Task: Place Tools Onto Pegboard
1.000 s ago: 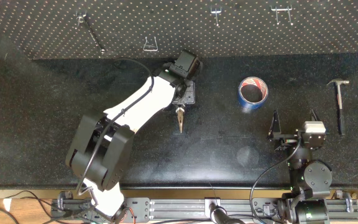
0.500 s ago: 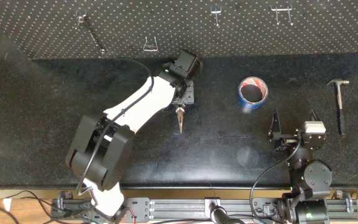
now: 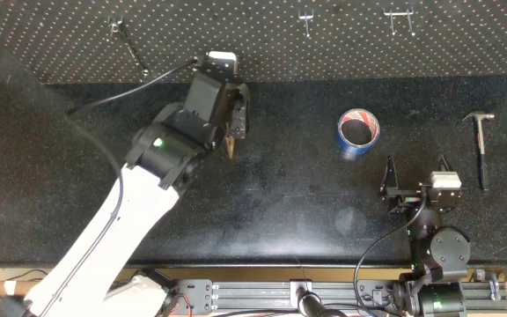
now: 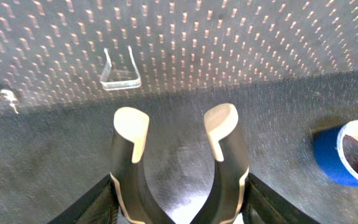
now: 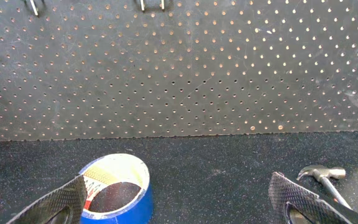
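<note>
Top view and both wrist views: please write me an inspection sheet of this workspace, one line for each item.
Surface: black textured worktop, bare between the things.
Job's things: black-handled pliers held in left gripper, handles toward perforated black pegboard; blue tape roll and dark-handled metal hammer lying on worktop; slim dark metal tool on pegboard; bent wire hook free.
Clutter: nothing seen.
Grippers: left shut on the pliers; right gripper open, empty.
Cables: black cable looping from left arm.
Surroundings: wooden edge in front of worktop.
</note>
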Tool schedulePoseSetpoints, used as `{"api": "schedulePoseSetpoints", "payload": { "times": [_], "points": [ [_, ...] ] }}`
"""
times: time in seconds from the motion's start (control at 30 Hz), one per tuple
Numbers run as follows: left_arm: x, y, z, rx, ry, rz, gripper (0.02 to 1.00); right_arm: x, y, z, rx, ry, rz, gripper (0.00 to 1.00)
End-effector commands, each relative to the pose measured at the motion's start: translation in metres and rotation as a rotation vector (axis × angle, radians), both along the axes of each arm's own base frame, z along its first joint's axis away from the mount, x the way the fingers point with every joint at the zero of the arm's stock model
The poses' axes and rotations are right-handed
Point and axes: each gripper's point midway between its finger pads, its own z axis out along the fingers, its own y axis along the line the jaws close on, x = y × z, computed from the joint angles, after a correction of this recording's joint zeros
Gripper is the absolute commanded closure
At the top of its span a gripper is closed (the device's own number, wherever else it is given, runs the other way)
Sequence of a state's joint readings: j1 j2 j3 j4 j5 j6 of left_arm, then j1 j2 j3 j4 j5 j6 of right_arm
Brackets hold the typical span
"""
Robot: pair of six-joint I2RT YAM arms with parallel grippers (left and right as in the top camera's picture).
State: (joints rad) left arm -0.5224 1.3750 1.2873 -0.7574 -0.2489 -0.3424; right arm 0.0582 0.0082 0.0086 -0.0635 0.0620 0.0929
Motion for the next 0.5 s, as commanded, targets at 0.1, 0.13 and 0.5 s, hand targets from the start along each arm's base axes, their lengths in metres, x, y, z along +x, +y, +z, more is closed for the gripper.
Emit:
{"api": "schedulePoseSetpoints", "payload": {
  "times": [0.1,0.13,0.5],
  "points": [
    [0.001,0.052,0.057,-0.021,-0.46,0.023,0.991,0.0,-0.002,-0.001,0.007,0.001,-0.013,0.04],
    [0.0,0.051,0.058,-0.041,-0.54,0.017,0.991,0.0,-0.002,-0.001,0.007,0.001,-0.013,0.042],
    [0.079,0.048,0.048,-0.054,-0.829,0.095,0.991,0.0,-0.002,-0.001,0.007,0.001,-0.013,0.042]
  ]
}}
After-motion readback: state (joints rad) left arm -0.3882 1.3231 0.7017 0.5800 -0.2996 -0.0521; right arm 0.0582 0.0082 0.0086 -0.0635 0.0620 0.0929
